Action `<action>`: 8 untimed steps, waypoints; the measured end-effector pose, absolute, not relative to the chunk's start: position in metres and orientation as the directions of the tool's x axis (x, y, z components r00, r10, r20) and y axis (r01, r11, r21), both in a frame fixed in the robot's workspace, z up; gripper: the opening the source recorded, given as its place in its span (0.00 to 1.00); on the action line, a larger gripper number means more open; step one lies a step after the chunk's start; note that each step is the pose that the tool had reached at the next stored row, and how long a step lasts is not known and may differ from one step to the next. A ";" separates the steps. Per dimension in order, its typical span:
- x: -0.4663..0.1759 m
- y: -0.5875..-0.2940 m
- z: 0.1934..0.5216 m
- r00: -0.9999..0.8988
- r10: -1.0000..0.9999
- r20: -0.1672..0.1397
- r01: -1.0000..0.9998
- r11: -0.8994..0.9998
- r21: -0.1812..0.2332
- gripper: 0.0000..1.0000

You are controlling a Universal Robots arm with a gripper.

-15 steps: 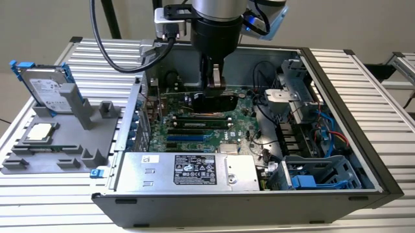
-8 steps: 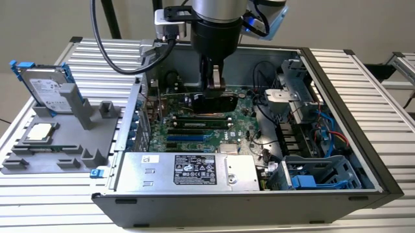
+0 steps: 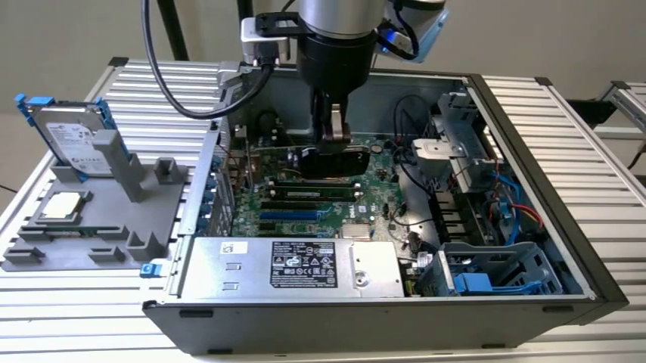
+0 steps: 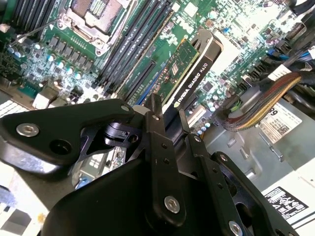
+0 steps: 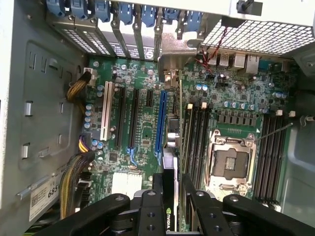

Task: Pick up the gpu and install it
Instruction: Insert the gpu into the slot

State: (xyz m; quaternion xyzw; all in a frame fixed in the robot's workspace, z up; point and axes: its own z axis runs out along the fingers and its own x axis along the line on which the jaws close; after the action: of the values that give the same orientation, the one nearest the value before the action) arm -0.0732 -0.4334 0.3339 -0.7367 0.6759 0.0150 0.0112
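Tool (image 4: 170,115) pinched gpu (image 4: 189,73), card held on edge inside open computer case (image 3: 525,121), over motherboard (image 3: 379,200) near blue slot (image 5: 159,120), toward case's 12 o'clock. Seating wanted card edge square to slot, bracket end meeting rear opening, straight push, no tilt

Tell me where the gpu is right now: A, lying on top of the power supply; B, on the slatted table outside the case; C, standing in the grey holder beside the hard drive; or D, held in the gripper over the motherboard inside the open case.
D: in the exterior view the gripper is shut on the gpu above the motherboard inside the open case; the second wrist view shows the gpu between the fingers.
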 end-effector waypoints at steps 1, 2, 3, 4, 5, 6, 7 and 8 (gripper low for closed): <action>-0.073 -0.433 0.334 0.086 -0.996 -0.037 -0.996 -0.086 0.004 0.00; -0.073 -0.433 0.333 0.086 -0.996 -0.037 -0.996 -0.086 0.004 0.00; -0.073 -0.433 0.333 0.086 -0.996 -0.037 -0.996 -0.086 0.004 0.00; -0.073 -0.433 0.333 0.086 -0.996 -0.037 -0.996 -0.086 0.004 0.00; -0.073 -0.433 0.332 0.086 -0.996 -0.037 -0.996 -0.086 0.004 0.00; -0.073 -0.433 0.332 0.086 -0.996 -0.037 -0.996 -0.086 0.004 0.00; -0.073 -0.433 0.332 0.086 -0.996 -0.037 -0.996 -0.086 0.004 0.00; -0.073 -0.433 0.332 0.086 -0.996 -0.037 -0.996 -0.086 0.004 0.00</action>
State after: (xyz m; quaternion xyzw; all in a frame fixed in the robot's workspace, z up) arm -0.0732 -0.4334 0.3317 -0.7367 0.6759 0.0150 0.0113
